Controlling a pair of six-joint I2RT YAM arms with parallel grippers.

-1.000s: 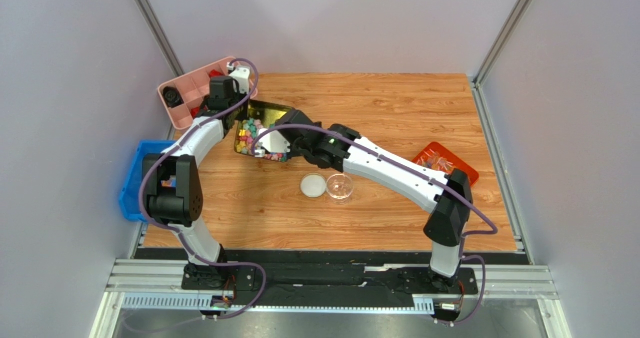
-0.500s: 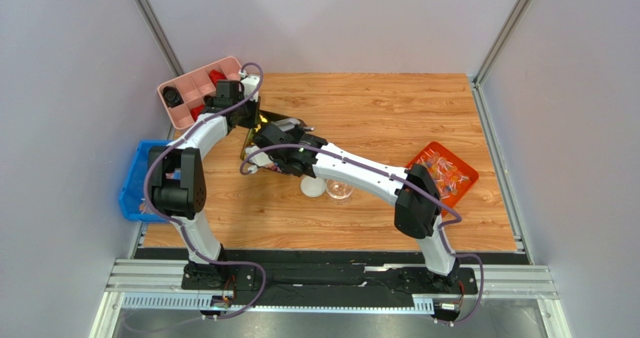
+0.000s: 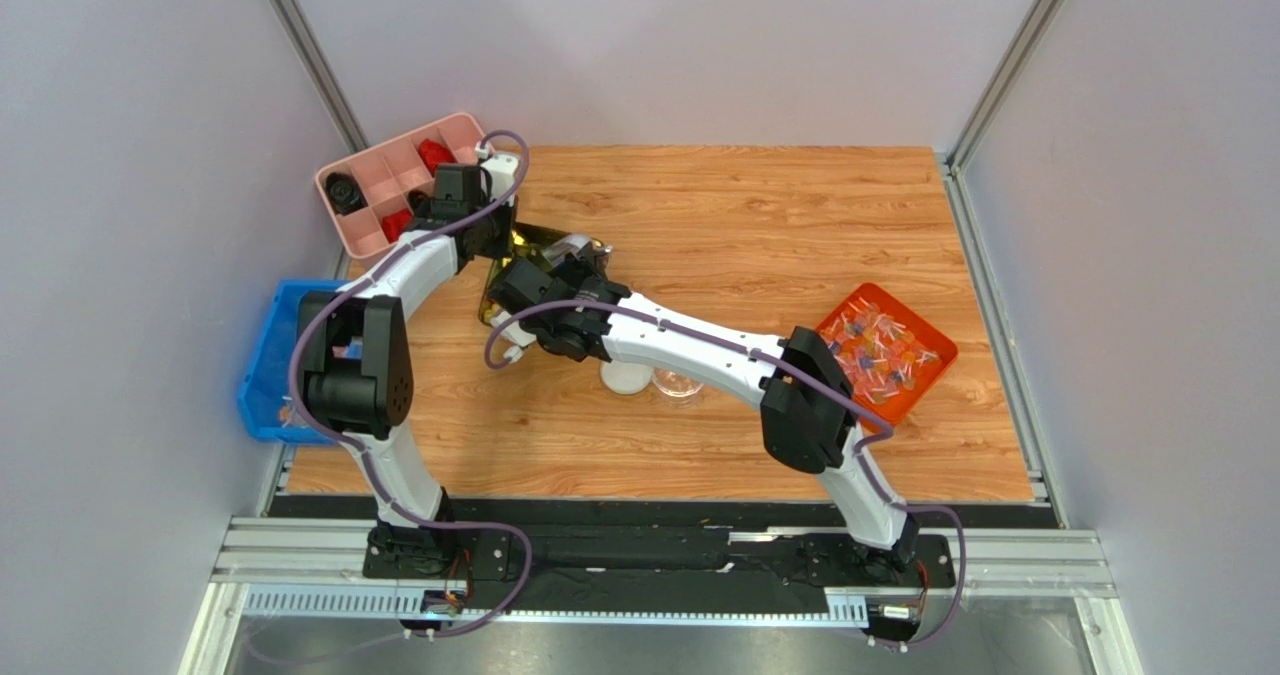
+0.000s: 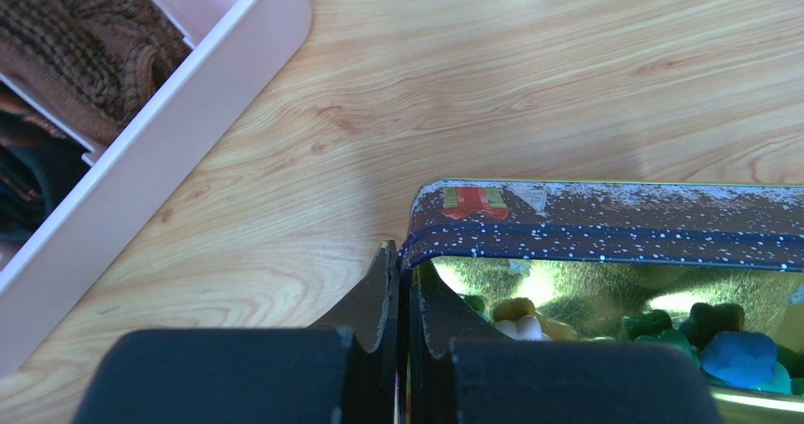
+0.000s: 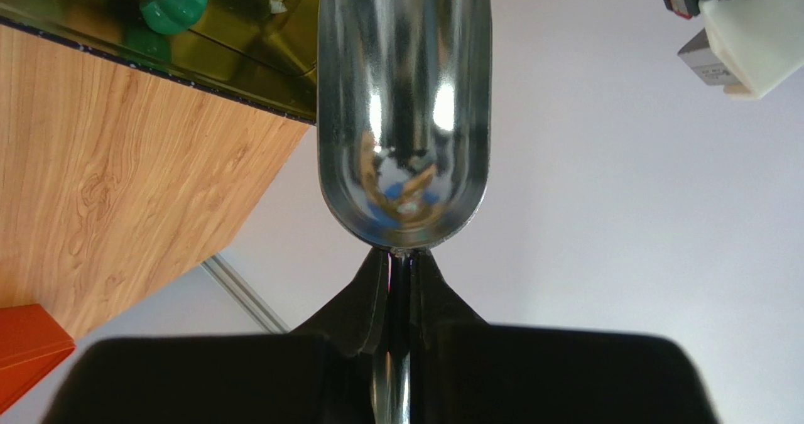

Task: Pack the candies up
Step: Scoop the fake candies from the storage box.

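From the near edge, the right arm folds at its elbow and stretches left across the bench, right jaws clamped on the handle of a metal scoop. The left arm reaches toward the far-left corner, left jaws pinching the wall of a tin. The candies lie inside that tin.
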